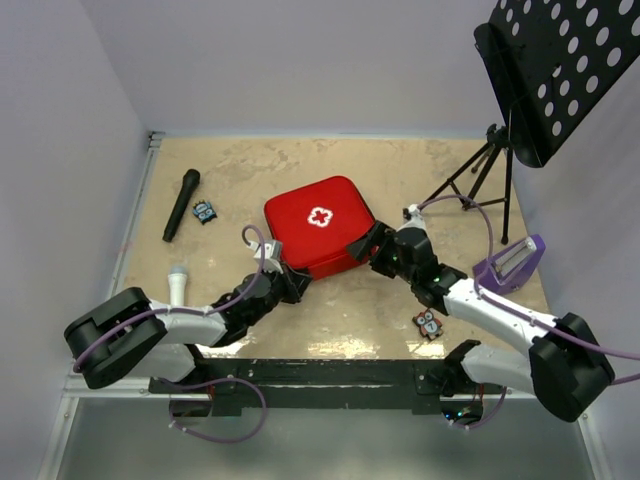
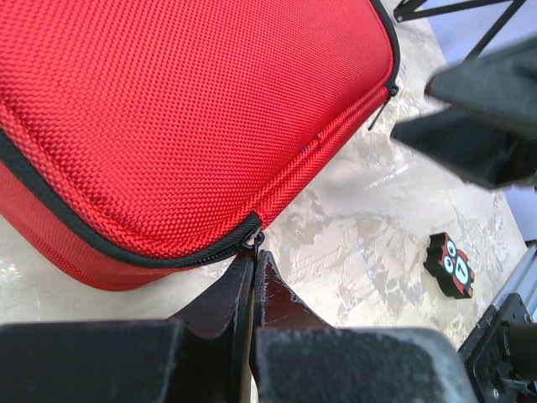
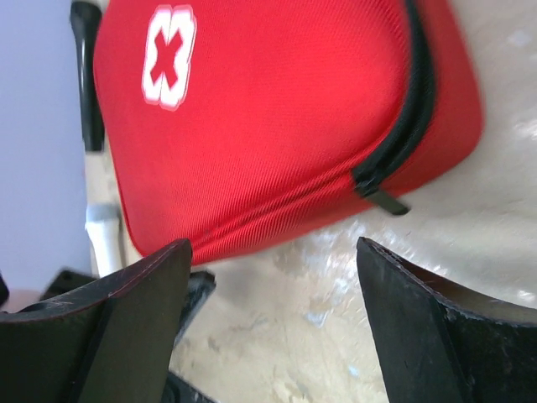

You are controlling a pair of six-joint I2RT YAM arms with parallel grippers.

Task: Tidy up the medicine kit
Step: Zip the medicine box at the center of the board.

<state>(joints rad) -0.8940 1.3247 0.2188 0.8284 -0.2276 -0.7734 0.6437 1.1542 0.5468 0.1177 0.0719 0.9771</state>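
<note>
With your left gripper point(image 2: 251, 262) pinching the zipper pull point(image 2: 255, 240) at 7 o'clock and right gripper point(image 3: 273, 252) spread, tugging may drag the unbraced medicine kit point(image 1: 335, 240).

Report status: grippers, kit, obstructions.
Left gripper shut on zipper pull, near corner of kit. Right gripper open, facing kit's right corner. Kit lid down, flat on table. Nothing blocking either gripper.
</note>
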